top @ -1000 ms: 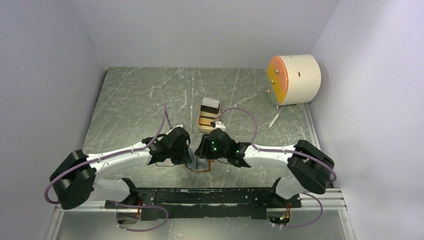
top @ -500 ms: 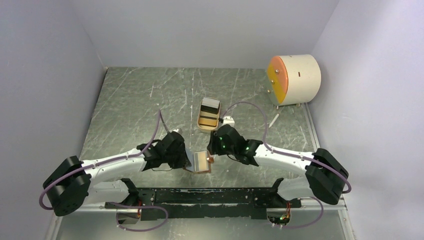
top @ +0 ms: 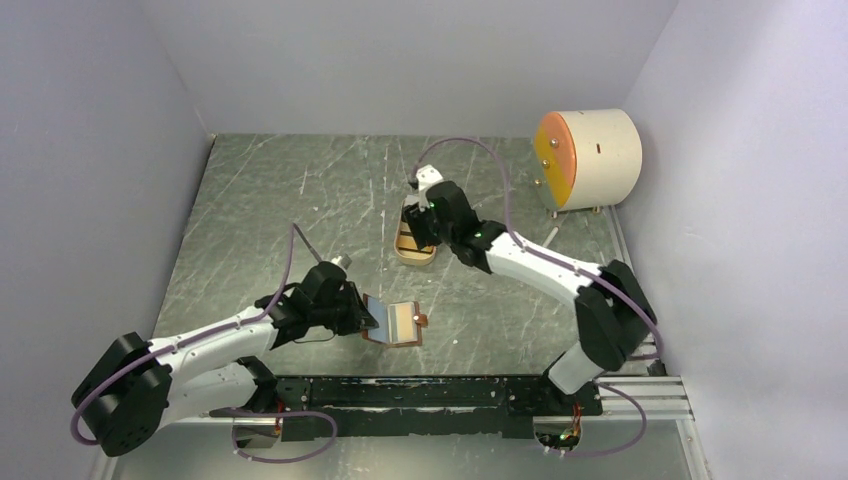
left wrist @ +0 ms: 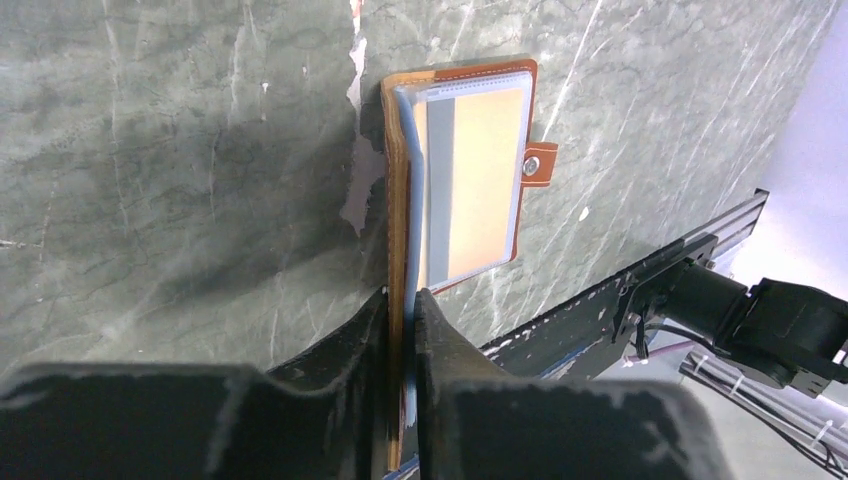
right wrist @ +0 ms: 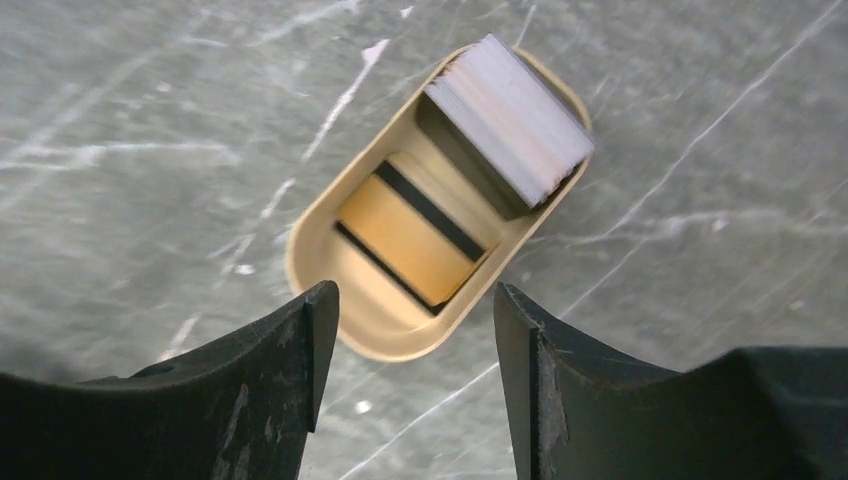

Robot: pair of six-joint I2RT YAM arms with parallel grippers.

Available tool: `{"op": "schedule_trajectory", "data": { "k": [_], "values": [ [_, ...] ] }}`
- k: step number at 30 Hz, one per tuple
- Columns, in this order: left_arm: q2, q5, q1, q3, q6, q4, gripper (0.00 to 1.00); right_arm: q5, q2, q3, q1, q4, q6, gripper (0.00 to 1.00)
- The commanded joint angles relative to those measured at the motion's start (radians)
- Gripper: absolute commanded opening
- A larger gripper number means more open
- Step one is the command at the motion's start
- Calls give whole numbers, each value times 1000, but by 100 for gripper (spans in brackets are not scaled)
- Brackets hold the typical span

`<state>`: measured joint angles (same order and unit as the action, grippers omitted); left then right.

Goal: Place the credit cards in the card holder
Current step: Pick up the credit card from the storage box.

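The card holder (left wrist: pixel 470 180) is reddish-brown with a snap tab and lies open, showing clear sleeves; a card with an orange face and a grey stripe sits in the top sleeve. My left gripper (left wrist: pixel 402 300) is shut on the holder's left edge. In the top view the holder (top: pixel 398 323) is by the near rail, with my left gripper (top: pixel 371 317) at its left side. The credit cards are in a tan oval tray (right wrist: pixel 320 250): a whitish stack (right wrist: pixel 510 115) stands at its far end and an orange-faced, dark-striped card (right wrist: pixel 405 235) lies in it. My right gripper (right wrist: pixel 415 300) hangs open and empty above the tray's near end.
A white drum with an orange face (top: pixel 585 158) stands at the back right. A small white stick (top: pixel 548 240) lies near it. The black rail (top: pixel 420 390) runs along the near edge. Grey walls close in the left, back and right sides.
My right arm has left the card holder and swung to the far side, over the tan tray. My left gripper has barely moved, still holding the now uncovered holder.
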<state>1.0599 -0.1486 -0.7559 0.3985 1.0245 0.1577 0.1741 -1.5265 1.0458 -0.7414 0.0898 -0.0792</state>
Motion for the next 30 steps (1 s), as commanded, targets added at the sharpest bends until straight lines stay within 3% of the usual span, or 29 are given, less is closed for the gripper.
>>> {"op": "schedule_trajectory", "data": {
  "k": [1,10,19,30],
  "values": [
    [-9,-50,15,-18,-28,-55,13,50,-116,111,21,29,300,62],
    [-65,-110,14,-29,-66,-87,10,28,-331,276,55,28,576,64],
    [-45,-172,15,-78,-69,-195,13,23,-422,320,68,-11,682,64],
    [-9,-182,15,-33,-83,-163,14,80,-534,362,70,-34,762,64]
  ]
}}
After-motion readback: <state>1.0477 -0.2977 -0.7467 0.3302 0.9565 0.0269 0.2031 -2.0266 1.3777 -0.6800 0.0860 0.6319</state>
